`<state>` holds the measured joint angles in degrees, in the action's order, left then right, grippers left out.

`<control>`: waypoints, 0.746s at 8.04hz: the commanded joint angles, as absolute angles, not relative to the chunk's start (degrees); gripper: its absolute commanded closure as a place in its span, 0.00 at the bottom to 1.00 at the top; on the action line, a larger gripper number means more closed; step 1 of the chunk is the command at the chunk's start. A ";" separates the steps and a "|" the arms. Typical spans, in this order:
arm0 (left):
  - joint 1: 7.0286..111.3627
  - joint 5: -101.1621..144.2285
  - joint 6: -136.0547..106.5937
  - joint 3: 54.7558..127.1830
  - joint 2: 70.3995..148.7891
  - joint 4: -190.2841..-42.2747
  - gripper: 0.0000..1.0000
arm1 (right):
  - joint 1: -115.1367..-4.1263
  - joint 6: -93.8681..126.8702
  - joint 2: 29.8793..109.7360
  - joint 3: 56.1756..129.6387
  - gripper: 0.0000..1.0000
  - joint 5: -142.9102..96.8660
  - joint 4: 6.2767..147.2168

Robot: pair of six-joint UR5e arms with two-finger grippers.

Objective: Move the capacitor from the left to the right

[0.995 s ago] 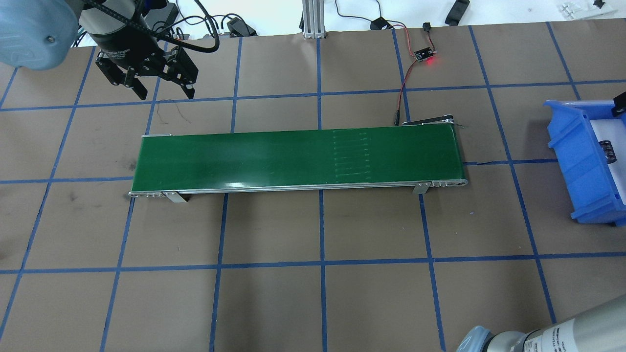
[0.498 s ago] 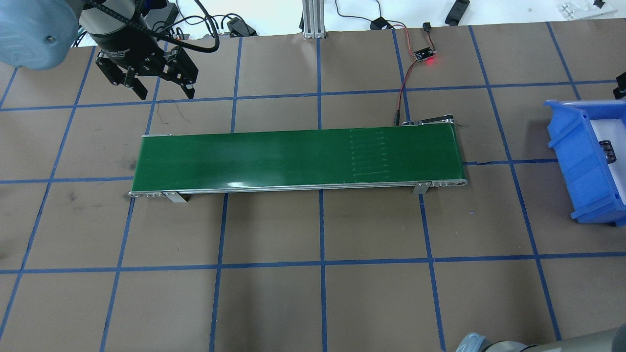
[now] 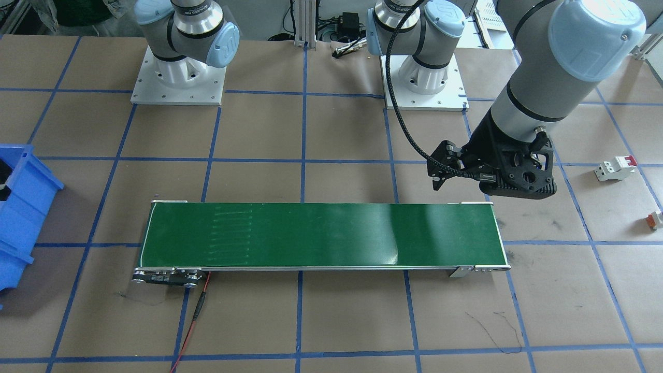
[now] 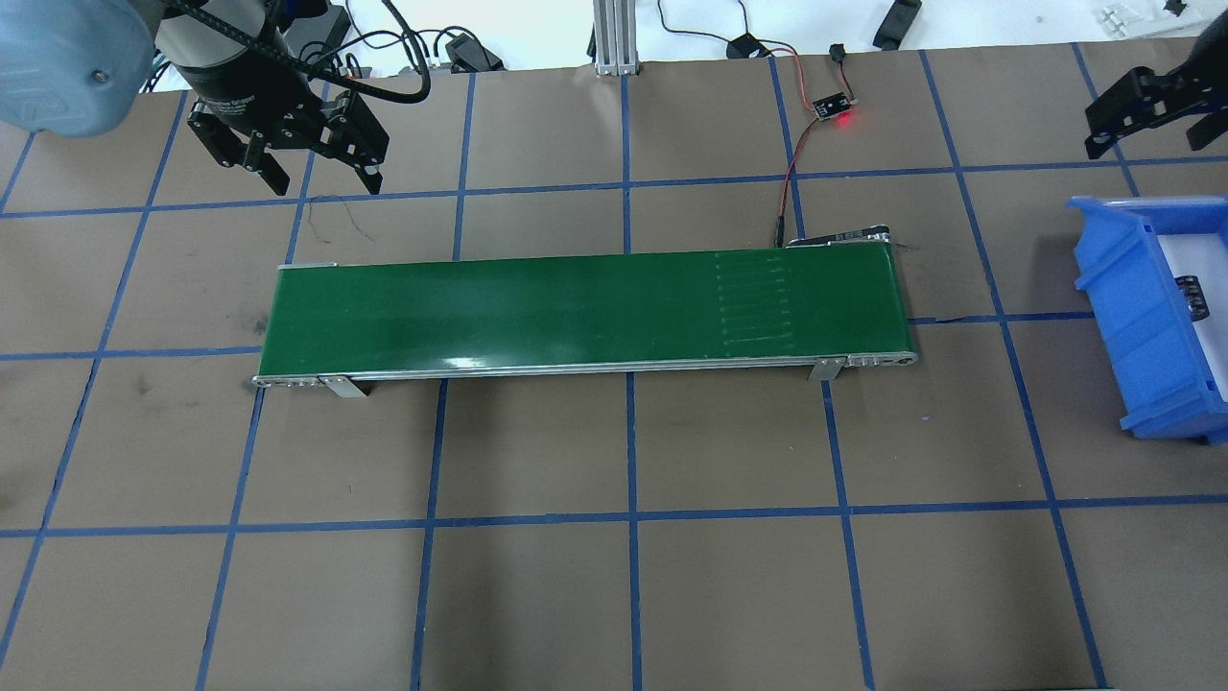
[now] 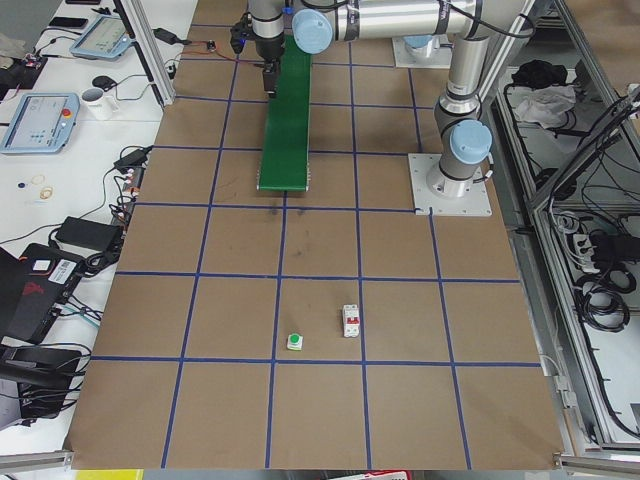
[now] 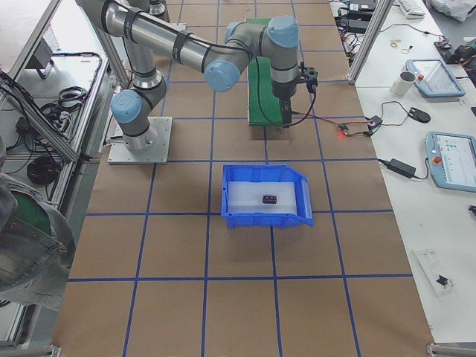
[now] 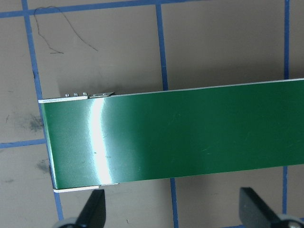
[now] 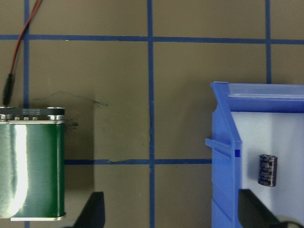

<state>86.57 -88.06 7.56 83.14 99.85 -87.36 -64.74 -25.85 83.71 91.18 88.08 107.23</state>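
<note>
We count one capacitor (image 8: 267,170), one blue plastic bin (image 8: 223,142), one green belt (image 4: 576,312) and two end effectors. The left end effector (image 4: 328,187) hangs by the belt's left part, fingers spread wide, holding nothing. The right end effector (image 8: 171,199) hovers between the belt's right end and the bin, also wide and empty. The capacitor, a stubby dark ribbed cylinder, lies on the bin's smooth white floor. The belt is glossy, and the desk is matte brown with blue taped squares.
</note>
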 commanded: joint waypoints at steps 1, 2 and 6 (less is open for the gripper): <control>86.57 -88.07 7.56 83.14 99.84 -87.36 0.00 | -73.45 -16.83 85.16 90.97 0.00 88.07 104.42; 86.57 -88.07 7.56 83.14 99.84 -87.36 0.00 | -76.43 -12.26 85.17 90.88 0.00 88.07 103.98; 86.57 -88.07 7.65 83.14 99.84 -87.36 0.00 | -86.11 -1.94 85.17 90.97 0.00 87.98 103.97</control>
